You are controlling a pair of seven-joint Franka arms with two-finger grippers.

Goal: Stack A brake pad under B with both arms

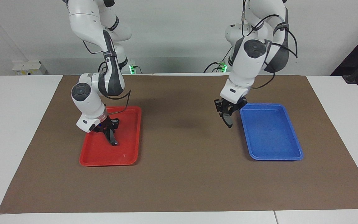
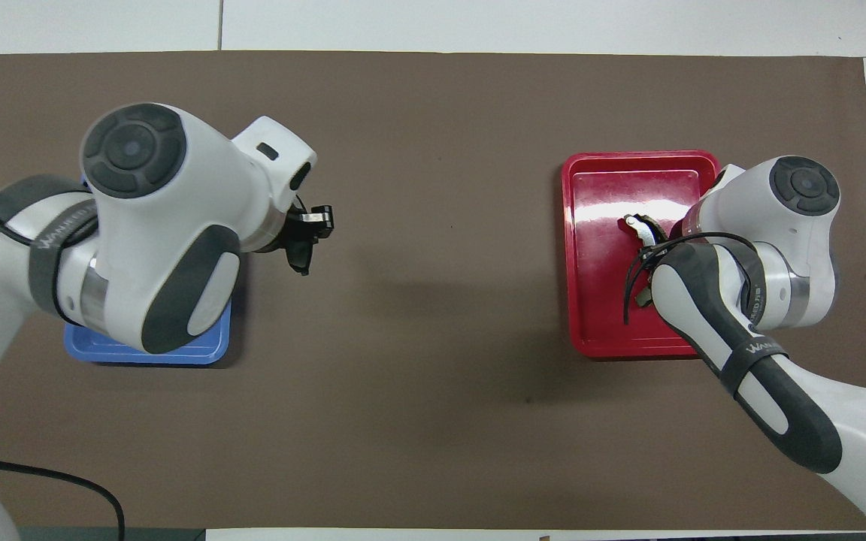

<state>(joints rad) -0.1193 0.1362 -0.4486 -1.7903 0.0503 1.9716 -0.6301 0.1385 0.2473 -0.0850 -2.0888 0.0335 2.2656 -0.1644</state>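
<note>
My left gripper (image 1: 227, 112) is shut on the A brake pad (image 1: 228, 121), a short dark-grey half-moon. It holds the pad on edge in the air over the brown mat, just beside the blue tray (image 1: 270, 156) on the side toward the table's middle. Both also show in the overhead view: the left gripper (image 2: 307, 234) and the A pad (image 2: 300, 261). My right gripper (image 1: 108, 127) is low over the red tray (image 1: 104, 163) and shut on B (image 1: 112, 139), the long black arc pad, which hangs on edge. In the overhead view the right arm hides most of B.
The brown mat (image 1: 179, 174) covers the table. The blue tray (image 2: 149, 353) holds nothing and lies mostly under the left arm in the overhead view. The red tray (image 2: 577, 270) holds only B. Bare mat lies between the two trays.
</note>
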